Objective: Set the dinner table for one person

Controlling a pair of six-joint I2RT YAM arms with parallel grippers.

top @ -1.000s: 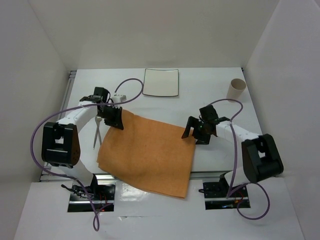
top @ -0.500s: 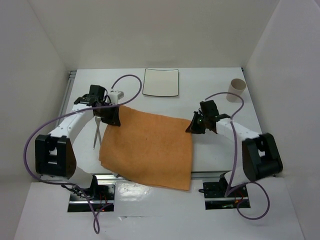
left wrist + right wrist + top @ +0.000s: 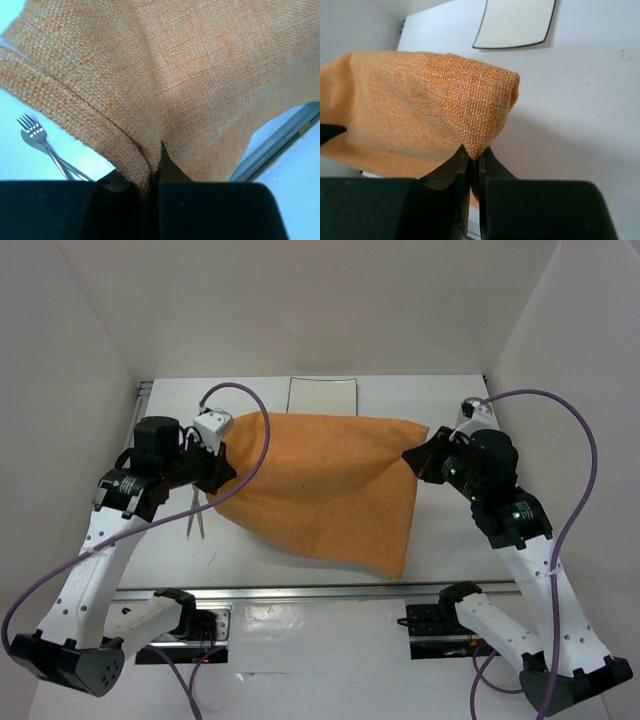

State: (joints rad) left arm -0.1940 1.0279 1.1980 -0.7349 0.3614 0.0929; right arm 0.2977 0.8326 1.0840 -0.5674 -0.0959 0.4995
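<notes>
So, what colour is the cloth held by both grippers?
Orange, plain coarse weave; the cloth shows best in the left wrist view.

On my overhead feed the light is bright, even and diffuse, and the large white flat tabletop [image 3: 440,540] is almost washed out. My left wrist feed renders the woven orange cloth [image 3: 210,75] sharply but tints the table bluish, and the silver metal fork [image 3: 31,132] looks slightly soft. My right wrist feed shows a soft grey shadow beside the cloth.
</notes>
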